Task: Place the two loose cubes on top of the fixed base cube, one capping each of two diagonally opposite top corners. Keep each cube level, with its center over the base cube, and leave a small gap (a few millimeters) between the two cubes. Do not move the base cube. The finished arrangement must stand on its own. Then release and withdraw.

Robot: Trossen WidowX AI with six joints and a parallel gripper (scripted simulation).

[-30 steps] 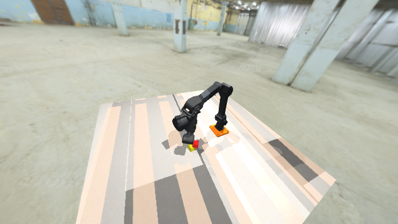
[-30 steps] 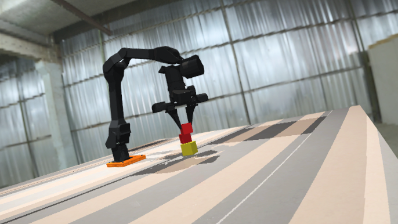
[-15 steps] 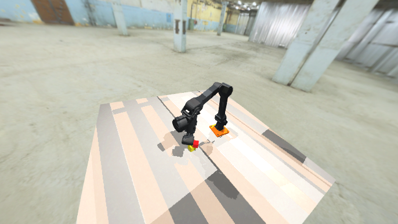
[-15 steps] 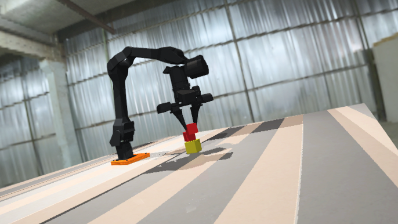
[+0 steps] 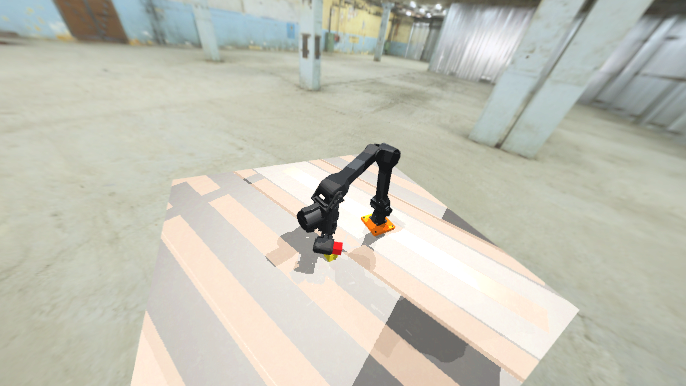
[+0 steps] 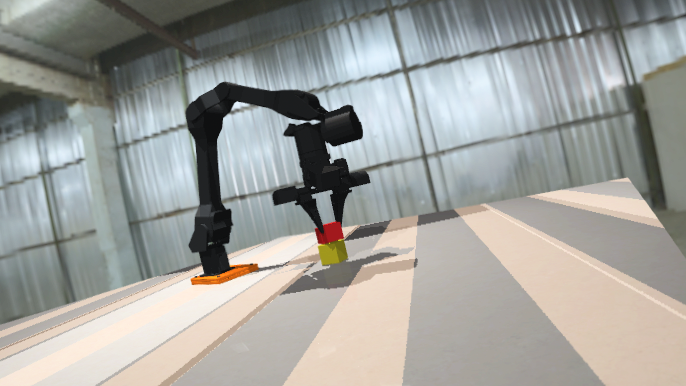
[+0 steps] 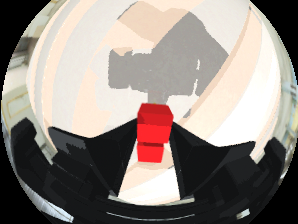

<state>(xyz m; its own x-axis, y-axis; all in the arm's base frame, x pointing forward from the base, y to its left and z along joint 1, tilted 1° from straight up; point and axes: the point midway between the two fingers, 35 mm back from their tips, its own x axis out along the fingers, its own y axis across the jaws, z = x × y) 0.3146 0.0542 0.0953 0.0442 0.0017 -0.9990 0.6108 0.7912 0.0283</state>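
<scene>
My gripper (image 6: 331, 229) (image 7: 153, 123) points down, shut on a red cube (image 6: 336, 231) (image 7: 154, 132). It holds the cube low over the yellow base cube (image 5: 330, 258) (image 6: 333, 253). Whether the held cube touches the base is hard to tell. The other red cube (image 5: 338, 248) (image 7: 150, 153) rests on the base cube, on the side toward the arm's base. In the exterior view the two red cubes overlap and their gap cannot be made out. The held cube is hidden behind the gripper in the top view. The base cube is hidden in the wrist view.
The arm's orange base plate (image 5: 370, 225) (image 6: 215, 279) is fixed to the striped table (image 5: 225, 320) (image 6: 450, 300), behind the cubes in the top view and left of them in the exterior view. Arm shadows fall around the cubes.
</scene>
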